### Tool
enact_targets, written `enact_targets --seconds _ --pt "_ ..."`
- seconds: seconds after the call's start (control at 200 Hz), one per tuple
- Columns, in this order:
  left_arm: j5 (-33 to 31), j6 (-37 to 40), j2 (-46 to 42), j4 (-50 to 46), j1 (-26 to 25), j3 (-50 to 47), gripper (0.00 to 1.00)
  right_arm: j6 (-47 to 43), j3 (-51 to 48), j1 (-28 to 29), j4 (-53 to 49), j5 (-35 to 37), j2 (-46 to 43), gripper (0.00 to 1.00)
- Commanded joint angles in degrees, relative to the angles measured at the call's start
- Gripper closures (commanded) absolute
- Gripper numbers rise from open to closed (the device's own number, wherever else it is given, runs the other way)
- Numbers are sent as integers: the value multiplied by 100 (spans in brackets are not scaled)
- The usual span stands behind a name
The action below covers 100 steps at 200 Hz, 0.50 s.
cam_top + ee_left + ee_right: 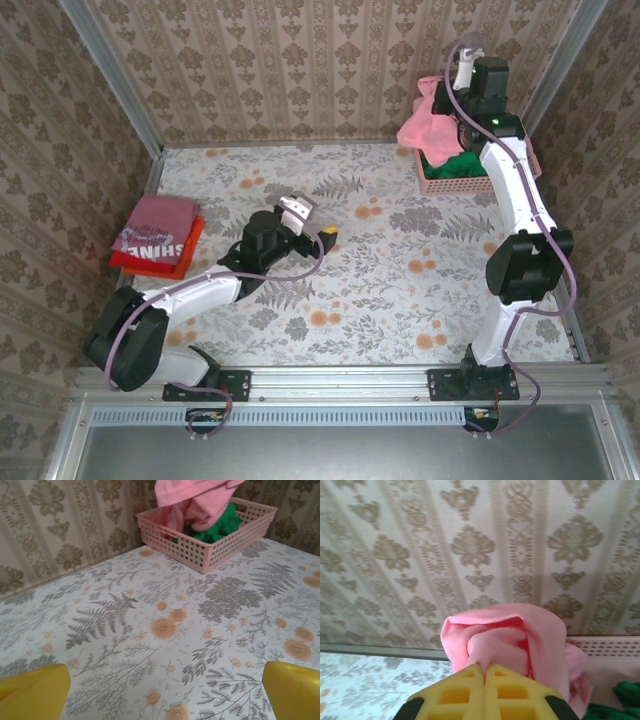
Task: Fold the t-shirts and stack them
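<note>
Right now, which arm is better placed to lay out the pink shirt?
Right. The right gripper is shut on the pink shirt above the basket; the left gripper is open mid-table.

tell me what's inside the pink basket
A crumpled green cloth lies in the basket, and the salmon-pink shirt, pinched by the right gripper, trails up out of it. Anything beneath those two is covered.

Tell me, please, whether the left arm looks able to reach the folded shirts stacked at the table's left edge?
Probably yes. The folded stack lies on that arm's side, and only bare table separates it from the open left gripper. The gripper would have to swing leftward, though.
</note>
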Motion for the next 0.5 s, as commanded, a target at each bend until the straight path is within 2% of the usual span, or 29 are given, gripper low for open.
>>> enact_targets --seconds 0.0,0.16,0.35,0.495 --pt "81 -474 -359 54 265 -186 0 -142 0 385 189 -362 -791 100" --pt "-226 -916 -875 -461 779 -345 0 -73 -501 858 400 -695 -1252 100" --pt "-427 -1547 -1481 -750 1666 -720 0 287 -725 1372 720 -1251 -1336 100" --pt "-562 -1707 -1949 -1023 1972 -947 0 817 -870 1516 915 -1746 -1171 100"
